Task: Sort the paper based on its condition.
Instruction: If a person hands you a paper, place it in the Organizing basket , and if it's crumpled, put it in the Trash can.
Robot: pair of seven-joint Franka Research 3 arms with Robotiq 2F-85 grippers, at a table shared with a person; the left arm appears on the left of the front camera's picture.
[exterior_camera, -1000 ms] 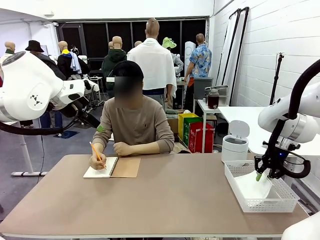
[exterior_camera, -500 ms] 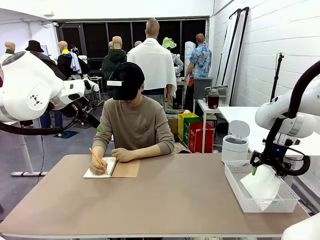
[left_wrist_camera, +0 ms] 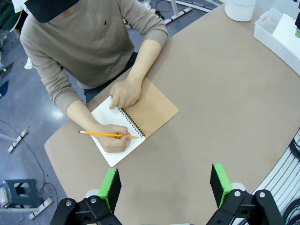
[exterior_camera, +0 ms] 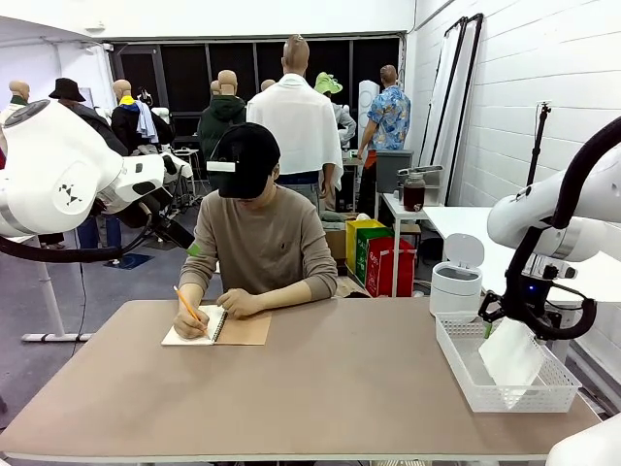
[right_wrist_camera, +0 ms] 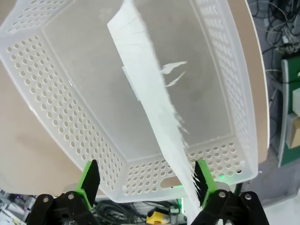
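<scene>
Hanging over the white perforated basket (exterior_camera: 456, 374) at the right end of the table (exterior_camera: 320, 388), the right gripper (exterior_camera: 500, 318) is being held with its jaws spread wide. In the right wrist view, nothing is being clamped between the fingers of the right gripper (right_wrist_camera: 145, 180). The paper (right_wrist_camera: 145, 79) is being seen almost edge-on there, standing tilted inside the basket (right_wrist_camera: 56, 103). Its ragged torn edge is running down just beside one green pad (right_wrist_camera: 200, 180), but whether sheet and pad are touching cannot be told. From the front, the paper (exterior_camera: 511, 354) is being shown leaning in the basket, with its upper part rising above the rim, just under the black fingers.

The left gripper (left_wrist_camera: 164, 183) is being kept well above the table (left_wrist_camera: 225, 93), its jaws also wide apart and with nothing between them. Below it, a spiral-bound notebook (left_wrist_camera: 154, 108) with a brown cover is being written in by the person: a yellow pencil (left_wrist_camera: 105, 134) is being gripped in one hand (left_wrist_camera: 115, 142), while the page is being steadied by the other hand (left_wrist_camera: 124, 93). A small white lidded bin (exterior_camera: 456, 282) is standing just behind the basket, at the far edge of the table.
</scene>
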